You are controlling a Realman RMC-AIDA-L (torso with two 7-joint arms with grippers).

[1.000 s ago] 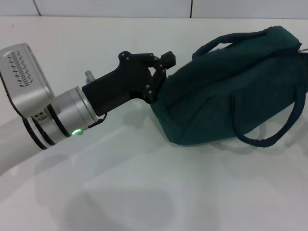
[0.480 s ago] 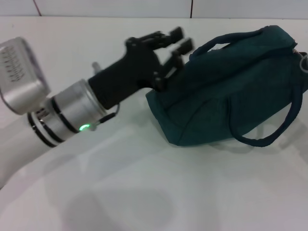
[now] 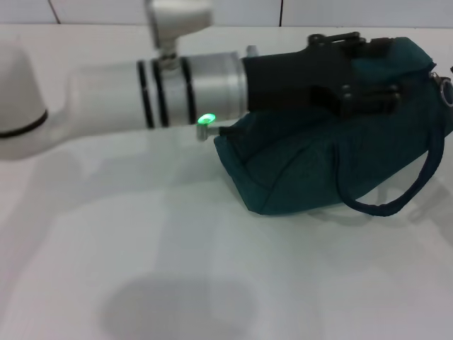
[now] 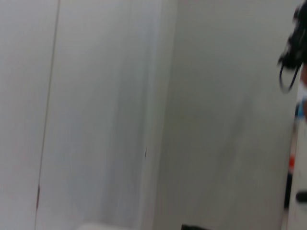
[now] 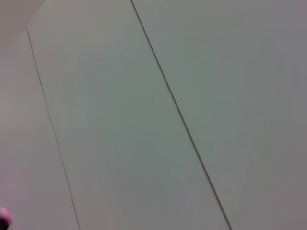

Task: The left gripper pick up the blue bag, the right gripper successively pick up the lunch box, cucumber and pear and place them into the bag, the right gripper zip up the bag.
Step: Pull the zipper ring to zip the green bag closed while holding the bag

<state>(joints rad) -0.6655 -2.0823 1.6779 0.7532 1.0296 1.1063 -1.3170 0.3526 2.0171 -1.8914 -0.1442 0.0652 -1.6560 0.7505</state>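
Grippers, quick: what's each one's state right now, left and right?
Left gripper: over the top of the blue bag; open or shut cannot be told.
Right gripper: not in view.

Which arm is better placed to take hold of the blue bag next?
Left. The left gripper is right over the top of the blue bag, by its handles. The right gripper appears in no view.

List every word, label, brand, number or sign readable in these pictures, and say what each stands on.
Readable text: none in any view.
Dark teal-blue fabric bag: no lettering or logo shows on its visible side.
Left pincer, black, over the bag's top: no label visible.
Silver-white arm: only a green light, no writing.
Both wrist views: plain pale surfaces, no print.
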